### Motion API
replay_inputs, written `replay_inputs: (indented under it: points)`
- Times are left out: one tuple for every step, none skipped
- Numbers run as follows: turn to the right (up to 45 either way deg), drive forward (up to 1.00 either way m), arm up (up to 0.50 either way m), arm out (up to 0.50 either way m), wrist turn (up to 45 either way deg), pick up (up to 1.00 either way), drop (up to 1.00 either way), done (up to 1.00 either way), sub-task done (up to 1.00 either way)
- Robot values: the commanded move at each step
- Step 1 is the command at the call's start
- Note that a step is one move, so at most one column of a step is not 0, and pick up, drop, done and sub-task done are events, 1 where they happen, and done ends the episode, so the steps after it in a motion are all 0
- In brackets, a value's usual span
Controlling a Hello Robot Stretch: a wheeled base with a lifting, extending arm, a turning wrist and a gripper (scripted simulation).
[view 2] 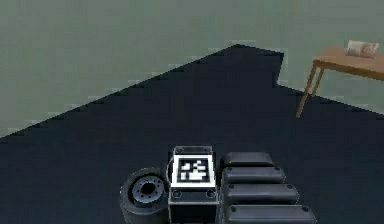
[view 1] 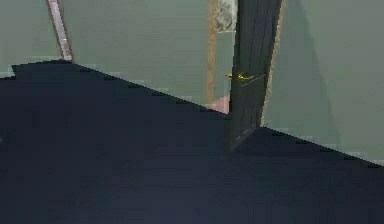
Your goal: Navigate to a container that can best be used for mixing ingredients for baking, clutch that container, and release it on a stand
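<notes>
Jaws tucked low for driving, bottom centre of the arm side view; whether they hold anything cannot be told.
Pale blob (view 2: 358,47) rests on a wooden tabletop (view 2: 335,65), upper right, well apart; possibly the mixing container.

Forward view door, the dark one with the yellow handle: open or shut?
Open. The door stands angled off its frame, leaving a gap between them.

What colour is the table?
The table is light brown; best in the arm side view.
</notes>
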Motion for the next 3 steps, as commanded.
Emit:
replay_inputs:
  points:
    - [-36.0, 0.0, 0.0, 0.0, 0.0, 0.0, 0.0, 0.0, 0.0]
    - [0.0, 0.2, 0.0, 0.0, 0.0, 0.0, 0.0, 0.0, 0.0]
    - [45.0, 0.0, 0.0, 0.0, 0.0, 0.0, 0.0, 0.0, 0.0]
